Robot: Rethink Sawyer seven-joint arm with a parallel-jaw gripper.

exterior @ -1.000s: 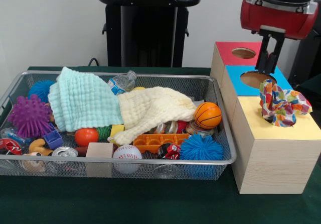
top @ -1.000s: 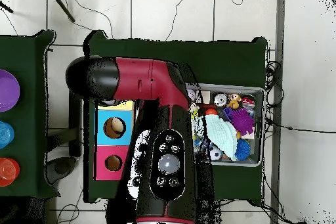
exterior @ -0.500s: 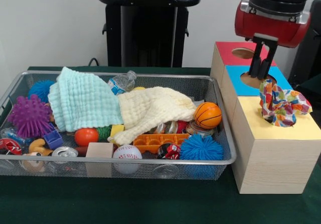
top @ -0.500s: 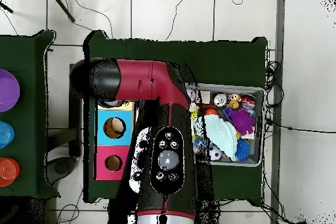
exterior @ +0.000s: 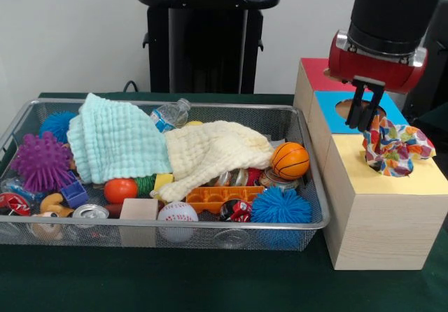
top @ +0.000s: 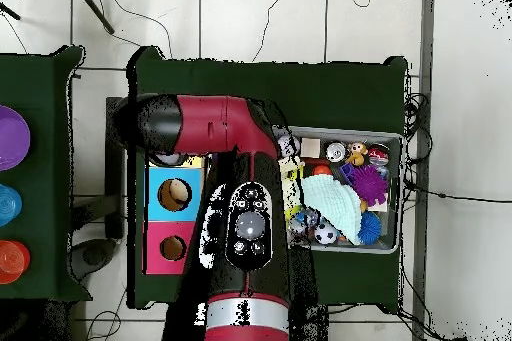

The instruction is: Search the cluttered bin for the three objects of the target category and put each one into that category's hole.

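Note:
A bunched white fabric piece with bright dots sits on the yellow top of the nearest wooden box and covers its hole. My gripper hangs just left of the fabric, at its upper left edge. Its fingers are close together and hold nothing. The wire mesh bin stands left of the boxes and is full of toys. No other dotted fabric shows in it. In the overhead view my arm hides the gripper and the yellow box.
A mint-green towel and a cream towel lie over the bin's clutter, among balls, cans and blocks. The blue-topped box and the red-topped box stand behind the yellow one. The bin also shows in the overhead view.
My gripper has come down and a little to the left, from above the blue box to the fabric's upper left edge. The fabric has not moved.

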